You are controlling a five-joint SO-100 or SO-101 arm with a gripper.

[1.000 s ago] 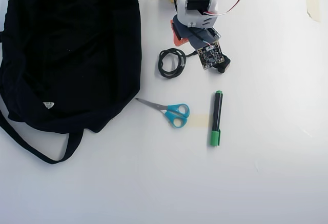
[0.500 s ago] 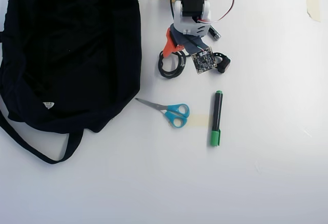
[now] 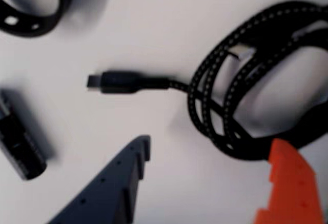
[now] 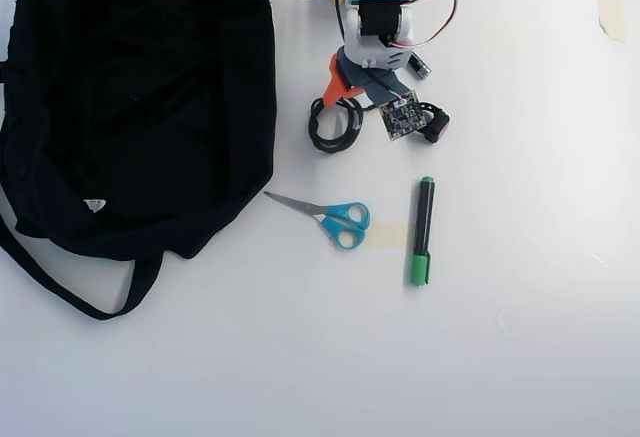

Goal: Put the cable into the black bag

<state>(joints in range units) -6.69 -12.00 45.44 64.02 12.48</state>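
Cable (image 3: 225, 106): we see it coiled on the desk (image 4: 500, 357), right of the bag (image 4: 130, 97), plug pointing left in wrist view.
Tool (image 3: 205, 183): jaws apart, orange finger (image 3: 287, 188) overlapping the coil's edge; nothing gripped.

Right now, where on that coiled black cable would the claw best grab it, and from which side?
Probably across the bundled strands of the cable, coming straight down from above: the coil lies flat on the table, and its loops bunch thickly near the orange finger. The gripper stands open around that part. The thin plug end looks easier to lose.
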